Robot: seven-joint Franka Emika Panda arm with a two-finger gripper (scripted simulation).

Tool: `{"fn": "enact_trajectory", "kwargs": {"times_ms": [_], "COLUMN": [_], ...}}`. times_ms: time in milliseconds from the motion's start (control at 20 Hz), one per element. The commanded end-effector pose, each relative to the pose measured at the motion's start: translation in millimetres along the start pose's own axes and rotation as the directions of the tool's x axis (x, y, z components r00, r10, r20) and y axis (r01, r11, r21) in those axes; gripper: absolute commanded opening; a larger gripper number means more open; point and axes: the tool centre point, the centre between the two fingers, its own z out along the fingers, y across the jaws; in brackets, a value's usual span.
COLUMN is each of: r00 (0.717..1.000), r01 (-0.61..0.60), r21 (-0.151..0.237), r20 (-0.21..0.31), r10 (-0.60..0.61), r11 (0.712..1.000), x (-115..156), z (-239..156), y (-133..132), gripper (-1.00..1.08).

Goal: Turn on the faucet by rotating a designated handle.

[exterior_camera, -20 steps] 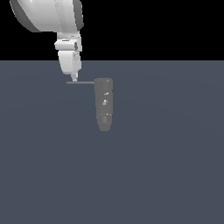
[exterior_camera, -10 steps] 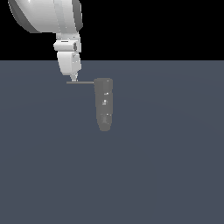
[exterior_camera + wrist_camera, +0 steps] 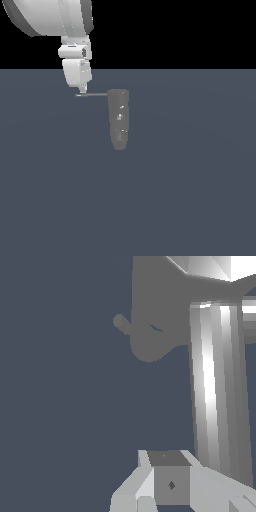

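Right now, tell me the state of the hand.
Hand: tip at the far end of the handle; open, closed or gripping cannot be told.

Bare simulated scene — floor and void

A flat slate-blue floor (image 3: 190, 200) is stretching to a straight horizon, meeting a black backdrop (image 3: 190, 30).

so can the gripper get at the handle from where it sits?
Probably yes. The gripper sits right at the free end of the handle, which sticks out sideways from the faucet, with nothing between them. Actual contact can't be confirmed.
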Motion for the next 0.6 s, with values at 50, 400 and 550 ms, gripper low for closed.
{"fn": "enact_trajectory", "kwargs": {"times_ms": [50, 400, 550], "r00": [1.000, 1.000, 1.000], "r01": [-0.001, -0.001, -0.001], "r21": [-0.003, -0.003, -0.003], "r20": [-0.001, -0.001, -0.001], "r10": [0.001, 0.001, 0.001], "r11": [1.000, 1.000, 1.000], "x": [1, 1, 2], "z": [0, 0, 0], "y": [10, 27, 34], "gripper": [-1.00, -1.00, -1.00]}}
